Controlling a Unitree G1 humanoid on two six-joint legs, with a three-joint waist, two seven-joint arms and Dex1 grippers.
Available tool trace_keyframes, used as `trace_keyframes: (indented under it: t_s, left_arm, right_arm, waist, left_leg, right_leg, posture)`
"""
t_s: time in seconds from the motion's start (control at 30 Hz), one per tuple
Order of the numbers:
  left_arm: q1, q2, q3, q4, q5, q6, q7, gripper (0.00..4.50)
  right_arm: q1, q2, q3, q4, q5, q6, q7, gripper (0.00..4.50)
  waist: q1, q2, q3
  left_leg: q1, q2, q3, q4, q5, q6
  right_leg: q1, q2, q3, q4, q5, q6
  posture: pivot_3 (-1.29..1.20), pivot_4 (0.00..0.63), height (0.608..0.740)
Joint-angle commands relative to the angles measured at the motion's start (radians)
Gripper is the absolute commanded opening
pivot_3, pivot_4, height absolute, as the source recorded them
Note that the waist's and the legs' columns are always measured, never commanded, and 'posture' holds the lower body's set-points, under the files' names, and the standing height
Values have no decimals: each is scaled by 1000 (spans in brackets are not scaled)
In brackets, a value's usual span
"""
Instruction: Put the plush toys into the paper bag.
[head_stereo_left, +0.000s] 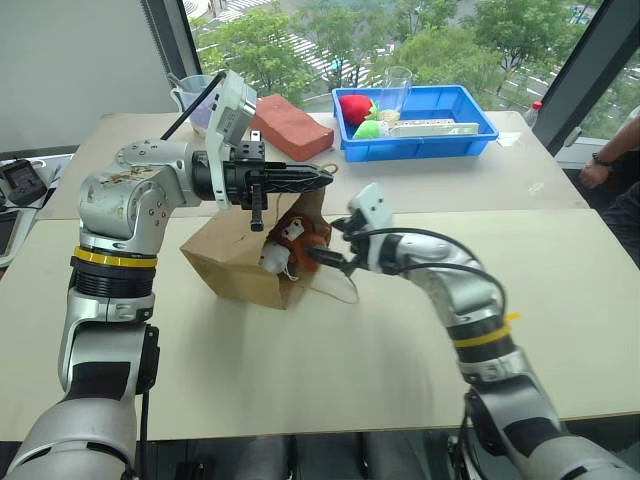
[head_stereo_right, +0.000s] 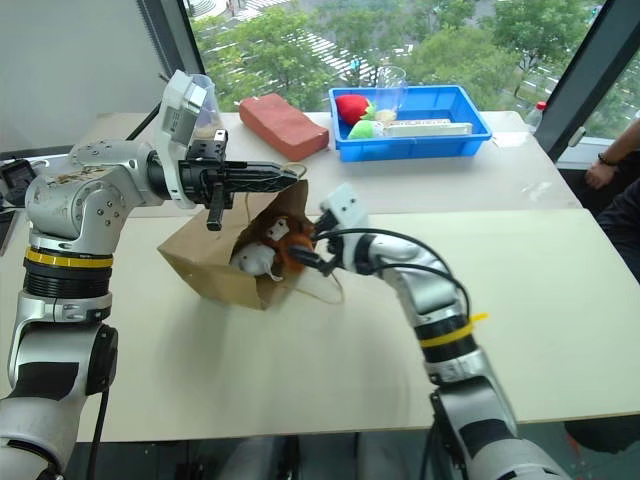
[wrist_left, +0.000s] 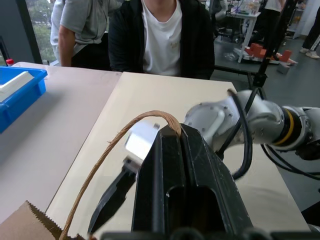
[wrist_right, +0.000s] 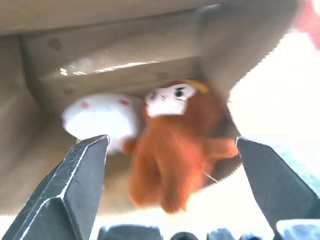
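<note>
Both plush toys (wrist_right: 150, 130) lie half-hidden inside the paper bag (head_stereo_left: 225, 262); left jaws pinch its handle (wrist_left: 120, 140), right jaws gape.

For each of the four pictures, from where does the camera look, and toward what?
Left and right eye views: from the head, down over both arms at the paper bag on the table.
Left wrist view: along the shut left gripper, pinching the bag's handle.
Right wrist view: between the open right gripper fingers, into the bag.
Shared: brown monkey, white toy.
</note>
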Motion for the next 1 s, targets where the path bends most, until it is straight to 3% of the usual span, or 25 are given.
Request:
trace_keyframes:
  t_s: [0.03, 0.2, 0.47, 0.67, 0.9, 0.93, 1.0]
  left_arm:
    - [8, 11, 20, -36, -21, -8, -3, 0]
    - [10, 9, 21, -33, -20, -13, -2, 0]
    - [1, 0, 15, -25, -16, -16, -3, 0]
    - [-1, 2, 16, -26, -15, -13, 0, 0]
    - [3, 3, 20, -28, -15, -10, 8, 0]
    - [2, 2, 20, -25, -14, -12, 10, 0]
    - [-7, -3, 18, -4, -4, -28, 12, 0]
  right_arm:
    - [58, -96, -31, -175, 70, 85, 68, 4479]
    - [171, -171, 45, -286, 98, 95, 131, 4479]
    - [204, -88, 178, -129, -29, -65, 71, 4479]
    - [206, -60, 164, -41, -68, -158, 48, 2672]
    - [243, -51, 69, -123, -34, -157, 4, 276]
    - [254, -48, 51, -157, -25, -152, -6, 21]
    - [267, -44, 7, -226, -10, -159, -32, 21]
  waist:
    - [0, 0, 0]
    - [-4, 0, 0]
    - [0, 0, 0]
    - [6, 0, 0]
    - [9, 0, 0]
    - [10, 0, 0]
    - [12, 0, 0]
  left_leg:
    - [0, 0, 0, 0, 0, 0]
    - [0, 0, 1, 0, 0, 0]
    - [1, 0, 2, 1, 0, 0]
    - [1, 0, 2, 1, 0, 0]
    - [1, 0, 1, 1, 0, 0]
    - [1, 0, 1, 1, 0, 0]
    - [1, 0, 1, 1, 0, 0]
  right_leg:
    - [0, 0, 0, 0, 0, 0]
    - [0, 1, 0, 0, 0, 0]
    - [2, 0, 1, 0, 0, 0]
    - [2, 0, 1, 0, 0, 0]
    - [2, 0, 1, 0, 0, 0]
    - [2, 0, 1, 0, 0, 0]
    - [2, 0, 1, 0, 0, 0]
  posture:
    - [0, 150, 740]
    - [0, 150, 740]
    - [0, 150, 740]
    - [0, 150, 740]
    - [0, 150, 740]
    - [0, 150, 740]
    - [0, 150, 740]
